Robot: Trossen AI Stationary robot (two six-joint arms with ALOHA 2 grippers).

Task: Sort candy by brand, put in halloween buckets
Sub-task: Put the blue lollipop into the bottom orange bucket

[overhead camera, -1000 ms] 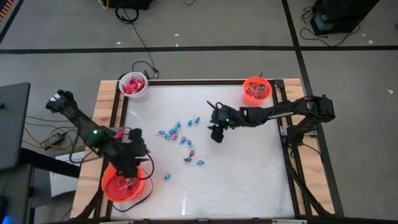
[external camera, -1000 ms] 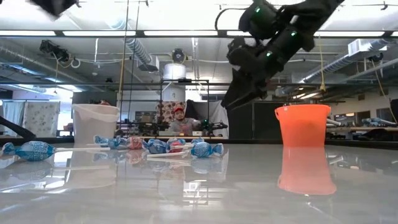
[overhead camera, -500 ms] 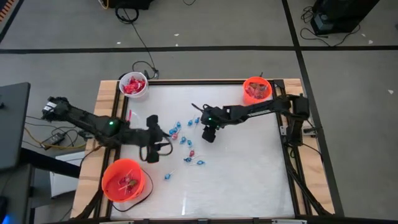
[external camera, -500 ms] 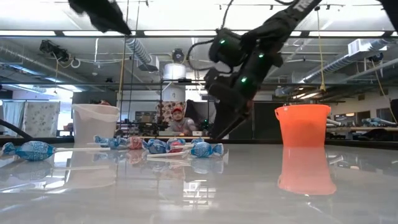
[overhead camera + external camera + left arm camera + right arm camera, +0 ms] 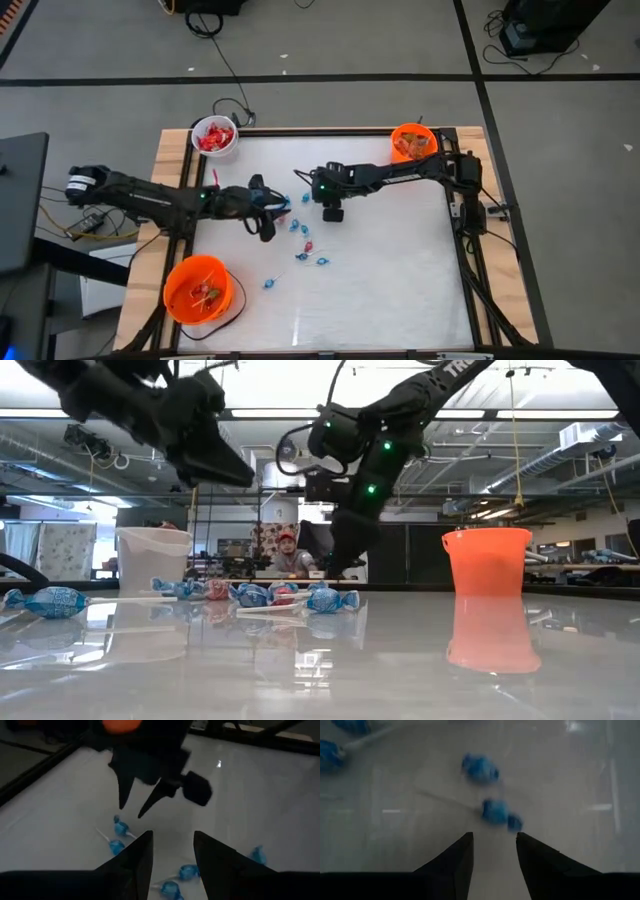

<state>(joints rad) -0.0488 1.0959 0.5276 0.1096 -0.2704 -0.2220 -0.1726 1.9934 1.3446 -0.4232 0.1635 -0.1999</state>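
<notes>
High view: both arms reach over the white table [image 5: 400, 280] toward the loose candy [image 5: 296, 228] scattered near its middle. The left gripper [image 5: 266, 212] sits at the near-left edge of that scatter, with blue-wrapped pieces just beside and beyond its jaws; the right gripper [image 5: 333, 212] hangs just past the scatter's other side, the sweets lying between the two grippers. In the left wrist view the left gripper [image 5: 172, 847] shows its jaws parted by a narrow gap with nothing between them, blue-wrapped lollipops [image 5: 117, 836] on sticks on the table below and ahead, and the right gripper [image 5: 136, 800] pointing down just beyond them. In the right wrist view the right gripper [image 5: 493, 851] also has its jaws apart and empty, with two blue-wrapped sweets [image 5: 492, 811] directly ahead of the tips. The white bucket [image 5: 214, 137], holding red packets, stands well behind the left jaws at the far-left corner; the small orange bucket [image 5: 413, 144] stands behind the right jaws at the far-right corner; the larger orange bucket [image 5: 200, 290], with a few pieces inside, sits at the near-left corner, well clear of both. In the low view a person [image 5: 288, 552] sits in the room beyond the table.
</notes>
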